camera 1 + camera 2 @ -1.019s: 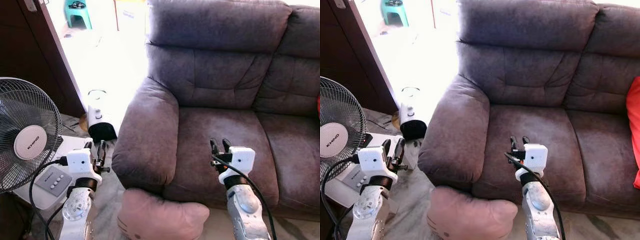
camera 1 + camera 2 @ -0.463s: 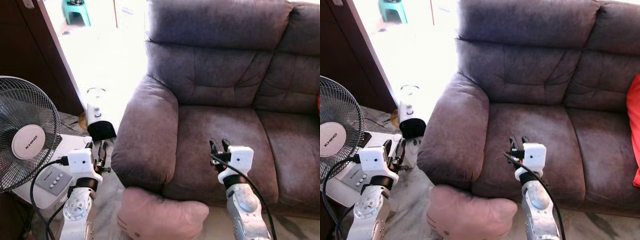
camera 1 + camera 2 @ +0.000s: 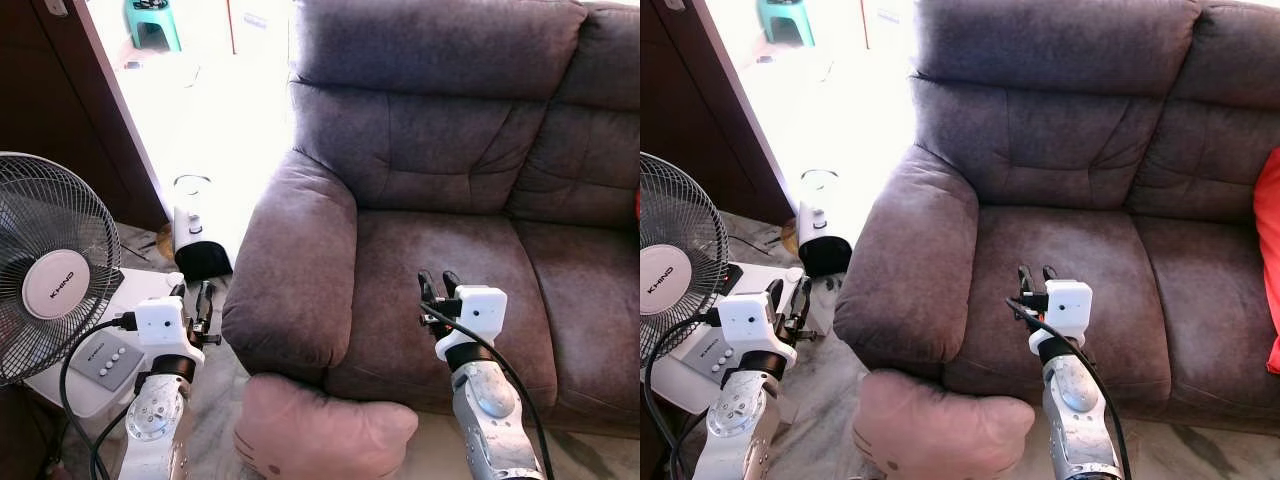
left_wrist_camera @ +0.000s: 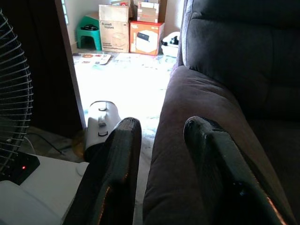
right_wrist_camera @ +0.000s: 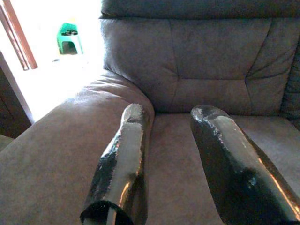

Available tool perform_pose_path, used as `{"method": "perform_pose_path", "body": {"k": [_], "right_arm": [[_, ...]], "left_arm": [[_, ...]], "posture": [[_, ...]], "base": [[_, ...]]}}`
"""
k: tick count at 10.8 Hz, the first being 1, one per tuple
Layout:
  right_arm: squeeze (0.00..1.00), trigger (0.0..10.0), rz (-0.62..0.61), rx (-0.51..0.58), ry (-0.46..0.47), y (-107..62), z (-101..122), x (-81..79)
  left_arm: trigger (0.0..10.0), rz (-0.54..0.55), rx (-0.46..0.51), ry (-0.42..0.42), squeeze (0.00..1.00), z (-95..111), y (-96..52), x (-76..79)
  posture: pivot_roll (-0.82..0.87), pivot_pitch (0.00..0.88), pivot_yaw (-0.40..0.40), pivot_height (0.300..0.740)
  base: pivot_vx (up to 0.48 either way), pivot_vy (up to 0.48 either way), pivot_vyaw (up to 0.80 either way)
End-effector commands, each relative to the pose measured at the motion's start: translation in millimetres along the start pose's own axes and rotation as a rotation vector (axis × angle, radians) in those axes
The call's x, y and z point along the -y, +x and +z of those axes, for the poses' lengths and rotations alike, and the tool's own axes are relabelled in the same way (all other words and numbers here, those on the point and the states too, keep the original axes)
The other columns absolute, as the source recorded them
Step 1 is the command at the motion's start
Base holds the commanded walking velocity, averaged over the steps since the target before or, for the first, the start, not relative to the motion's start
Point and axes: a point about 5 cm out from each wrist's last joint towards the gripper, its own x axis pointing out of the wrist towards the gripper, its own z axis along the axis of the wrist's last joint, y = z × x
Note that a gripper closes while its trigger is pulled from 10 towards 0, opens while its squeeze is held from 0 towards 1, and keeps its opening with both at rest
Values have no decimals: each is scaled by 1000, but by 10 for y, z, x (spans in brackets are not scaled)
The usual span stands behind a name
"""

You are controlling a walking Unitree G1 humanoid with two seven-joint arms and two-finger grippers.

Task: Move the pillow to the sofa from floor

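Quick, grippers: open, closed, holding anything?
Left gripper: open, empty, raised beside the sofa armrest.
Right gripper: open, empty, over the sofa seat.
Pillow: on the floor, not held.

A black table fan [image 3: 48, 275] stands at the far left on a white base with grey buttons [image 3: 108, 360]. Behind it, a white and black appliance [image 3: 195, 233], perhaps a small heater, sits on the sunlit floor. A green stool [image 3: 152, 22] and cardboard boxes [image 4: 130, 28] stand farther back.
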Motion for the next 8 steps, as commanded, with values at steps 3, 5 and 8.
{"method": "perform_pose_path", "body": {"k": [3,5,8], "right_arm": [[0,10000,7,2,-2,-6,-1,2],[0,10000,3,-7,-8,-1,-14,9],[0,10000,4,-4,-13,1,-14,7]], "left_arm": [[10000,-7,6,2,0,36,8,9],[10000,-9,6,2,0,36,12,15],[10000,-12,3,4,0,37,10,17]], "posture": [[93,128,-55,677],[91,124,-54,677],[93,114,-51,677]], "base": [[0,0,0],[0,0,0],[0,0,0]]}}
